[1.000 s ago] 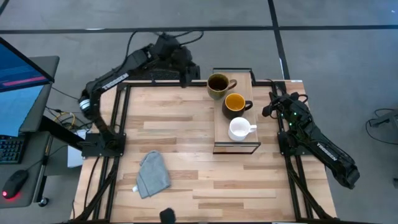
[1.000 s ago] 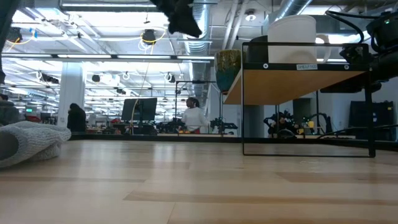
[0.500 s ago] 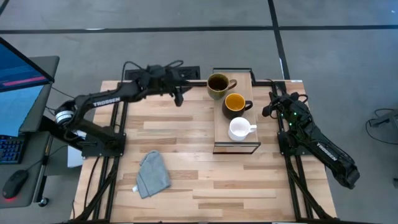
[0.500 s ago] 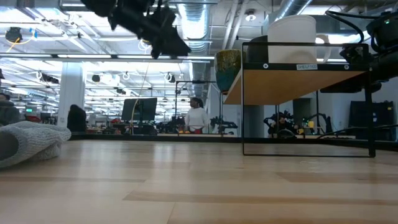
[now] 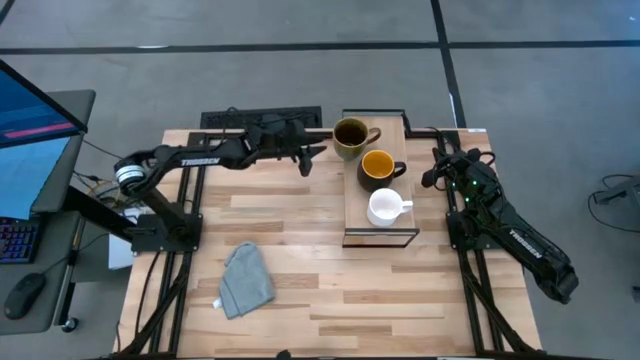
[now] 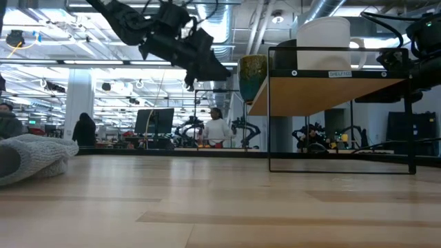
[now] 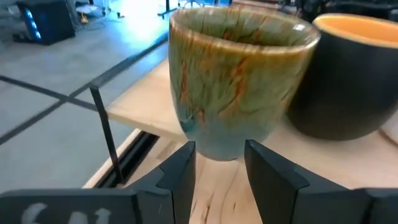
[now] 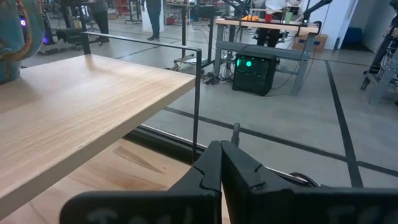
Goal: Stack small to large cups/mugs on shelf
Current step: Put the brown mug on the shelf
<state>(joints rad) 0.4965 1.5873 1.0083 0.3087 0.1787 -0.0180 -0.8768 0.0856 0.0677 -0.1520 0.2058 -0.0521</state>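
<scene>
Three mugs stand in a row on the raised light-wood shelf (image 5: 396,135): the olive-brown mug (image 5: 350,137) at the far end, the dark mug with yellow-orange inside (image 5: 377,167) in the middle, and the small white mug (image 5: 386,207) at the near end. My left gripper (image 5: 311,161) is open, level and just left of the olive-brown mug (image 7: 239,81), with its fingers pointing at the mug's base and apart from it. It also shows in the low view (image 6: 217,72). My right gripper (image 5: 437,172) is shut and empty, waiting right of the shelf.
A crumpled grey cloth (image 5: 246,280) lies on the tabletop at the near left. The shelf's dark frame (image 6: 270,110) stands on the table's right half. Bare tabletop (image 5: 290,215) lies between the cloth and the shelf. People stand in the room beyond the table.
My left arm has swung down from beyond the table's far edge. Its gripper has moved toward the near edge and then toward the table's right, nearing the olive-brown mug. It has turned level and now points at the shelf. The mugs have stayed where they were.
</scene>
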